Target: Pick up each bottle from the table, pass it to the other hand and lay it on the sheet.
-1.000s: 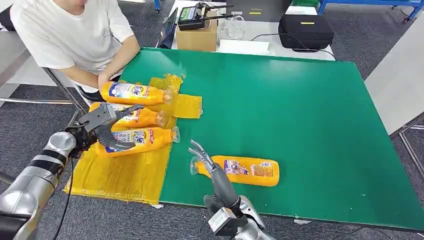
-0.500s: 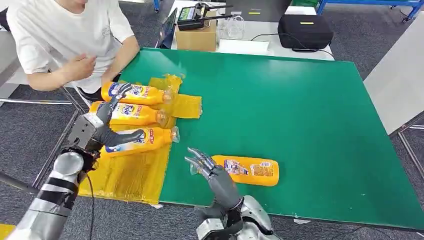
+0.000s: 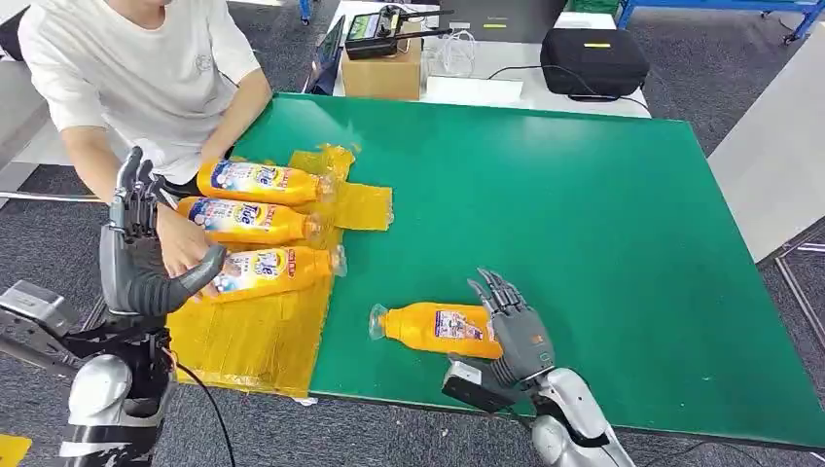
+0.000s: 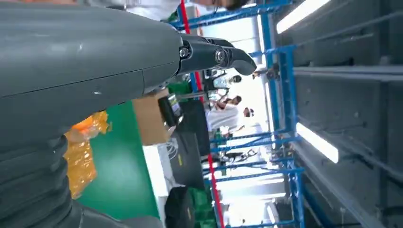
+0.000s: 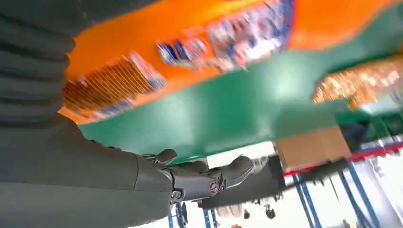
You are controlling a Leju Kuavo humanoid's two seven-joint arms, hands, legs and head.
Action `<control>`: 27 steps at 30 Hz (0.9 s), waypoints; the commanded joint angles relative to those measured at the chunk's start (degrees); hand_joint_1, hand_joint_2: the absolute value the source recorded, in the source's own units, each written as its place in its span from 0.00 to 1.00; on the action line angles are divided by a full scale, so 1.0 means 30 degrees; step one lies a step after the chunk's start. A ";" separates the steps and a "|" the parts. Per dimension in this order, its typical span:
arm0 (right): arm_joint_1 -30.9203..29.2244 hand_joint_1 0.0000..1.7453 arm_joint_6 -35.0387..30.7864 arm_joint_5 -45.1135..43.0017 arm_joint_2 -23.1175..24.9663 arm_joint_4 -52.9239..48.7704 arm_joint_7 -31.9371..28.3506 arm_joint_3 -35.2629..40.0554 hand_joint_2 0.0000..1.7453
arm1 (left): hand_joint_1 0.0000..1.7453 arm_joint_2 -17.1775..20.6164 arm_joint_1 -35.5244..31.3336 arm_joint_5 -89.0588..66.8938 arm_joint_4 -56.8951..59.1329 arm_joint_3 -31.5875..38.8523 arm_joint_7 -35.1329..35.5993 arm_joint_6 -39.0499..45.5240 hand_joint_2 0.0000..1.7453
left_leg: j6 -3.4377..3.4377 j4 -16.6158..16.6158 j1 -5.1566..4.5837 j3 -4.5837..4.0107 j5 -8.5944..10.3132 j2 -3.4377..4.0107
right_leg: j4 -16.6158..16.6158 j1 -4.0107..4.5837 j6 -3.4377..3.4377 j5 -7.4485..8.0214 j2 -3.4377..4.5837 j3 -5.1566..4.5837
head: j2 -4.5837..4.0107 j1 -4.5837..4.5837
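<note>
Three orange bottles lie side by side on the yellow sheet (image 3: pixel 253 331): a far one (image 3: pixel 263 182), a middle one (image 3: pixel 248 219) and a near one (image 3: pixel 277 269). A fourth orange bottle (image 3: pixel 433 328) lies on the green table (image 3: pixel 584 214), cap pointing left. My right hand (image 3: pixel 516 326) stands over its base end with fingers spread and holds nothing. The right wrist view has that bottle (image 5: pixel 190 42) close beside the hand (image 5: pixel 142 175). My left hand (image 3: pixel 136 243) is raised upright off the table's left edge, fingers apart and empty; in the left wrist view the hand (image 4: pixel 95 61) is empty too.
A person in a white shirt (image 3: pixel 146 68) sits at the far left; their hand (image 3: pixel 180 243) reaches to the near bottle's base, right beside my left hand. A cardboard box (image 3: pixel 381 70) and a black bag (image 3: pixel 593 60) sit behind the table.
My left hand moved away from the near bottle and rose upright. My right hand moved from the fourth bottle's cap end to its base end. The person's hand came down to the sheet.
</note>
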 commanded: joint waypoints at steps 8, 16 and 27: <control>-0.1271 0.00 0.2896 0.0299 -0.0549 0.2494 0.1459 -0.0049 1.00 | 0.00 -0.1051 0.0499 -0.0891 -0.0467 0.0793 -0.0222 0.0020 1.00 | 0.0043 -0.0028 -0.0001 0.0049 -0.0003 0.0003 | -0.0031 0.0012 -0.0056 0.0005 0.0013 0.0055 | 0.0000 -0.0001; -0.1507 0.00 0.2475 0.2574 -0.0430 0.2416 0.5352 -0.0277 1.00 | 0.00 -0.1466 0.1547 -0.1186 -0.1203 0.1148 -0.0219 0.0142 1.00 | 0.0060 -0.0047 -0.0003 0.0076 0.0006 -0.0003 | -0.0058 0.0013 -0.0068 0.0016 0.0010 0.0082 | 0.0000 0.0000; -0.2135 0.00 0.4659 0.2786 -0.0273 0.3255 0.6140 0.0033 1.00 | 0.00 -0.1707 0.1734 -0.1271 -0.0937 0.1255 -0.0058 -0.0059 1.00 | 0.0062 -0.0065 -0.0001 0.0118 0.0011 -0.0009 | -0.0069 0.0018 -0.0088 0.0017 0.0008 0.0120 | 0.0000 -0.0001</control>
